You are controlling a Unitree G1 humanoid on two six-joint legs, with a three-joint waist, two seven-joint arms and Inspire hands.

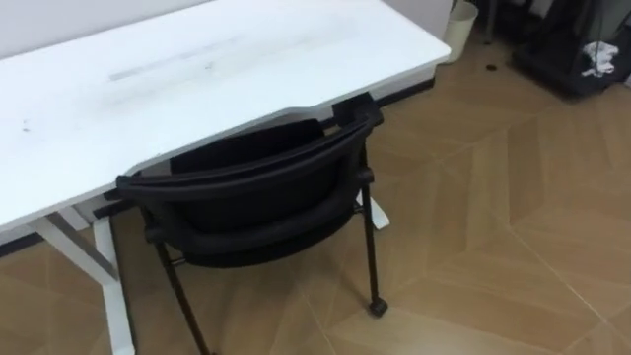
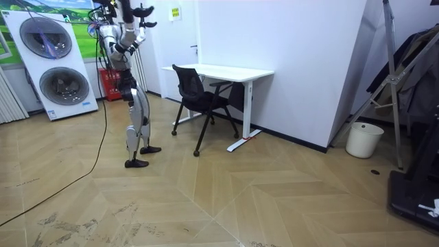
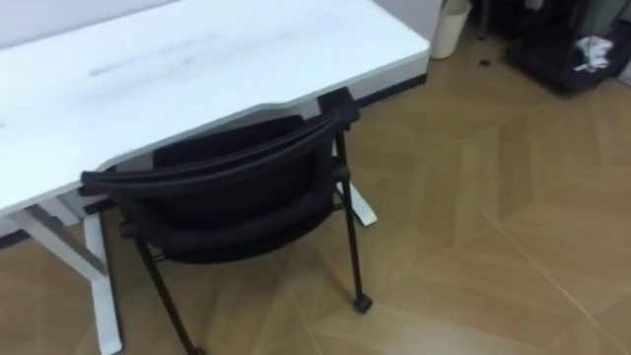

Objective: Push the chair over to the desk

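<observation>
Eyes over chair (image 1: pixel 256 202); room cam afar.

Chair half lost beneath the worktop
From where I stand, the chair's (image 1: pixel 251 197) seat front hides under the worktop (image 1: pixel 197 69); its near left leg runs off the bottom edge, the worktop off the left, the bin (image 1: pixel 460 25) off the top.

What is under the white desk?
The black chair pokes its seat under the edge, beside a white desk leg. The tabletop hides the seat's front and front legs.
</observation>
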